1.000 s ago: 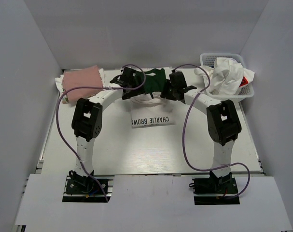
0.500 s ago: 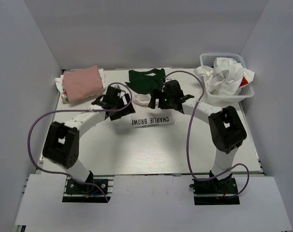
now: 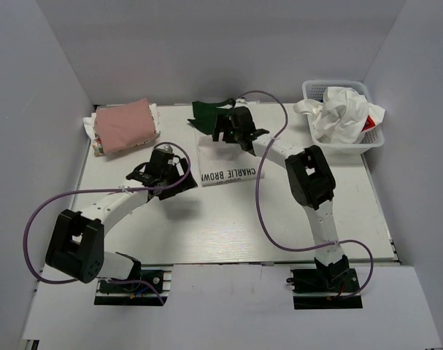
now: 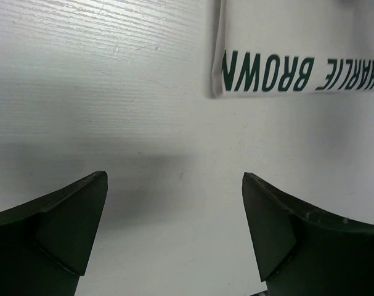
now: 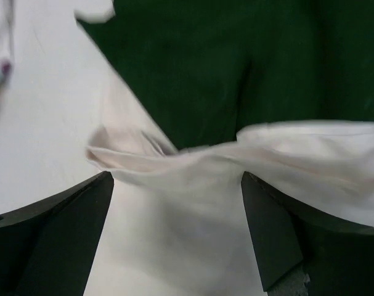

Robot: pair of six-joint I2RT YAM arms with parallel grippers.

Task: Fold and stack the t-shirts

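At table (image 3: 279,219) ctr-rear, the green-and-white t-shirt (image 3: 221,164) (image 4: 285,37) (image 5: 236,61) is seen lying partly folded, lettering twd the arms. The right gripper (image 3: 232,125) (image 5: 175,179) is held over its green yoke, jaws wide, nothing gripped. The left gripper (image 3: 159,171) (image 4: 174,176) is poised over bare table just beside the lettered edge, likewise wide & empty. A pink t-shirt (image 3: 126,124) is stacked rear-left.

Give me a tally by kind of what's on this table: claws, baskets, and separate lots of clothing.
Claws: 2 (left claw, right claw)
Baskets: 1 (white mesh basket)
Lots of clothing: 3 (pink folded shirt, green and white lettered shirt, white bundle in the basket)
Total: 6
The cloth edges under the pink shirt are too hidden to count.
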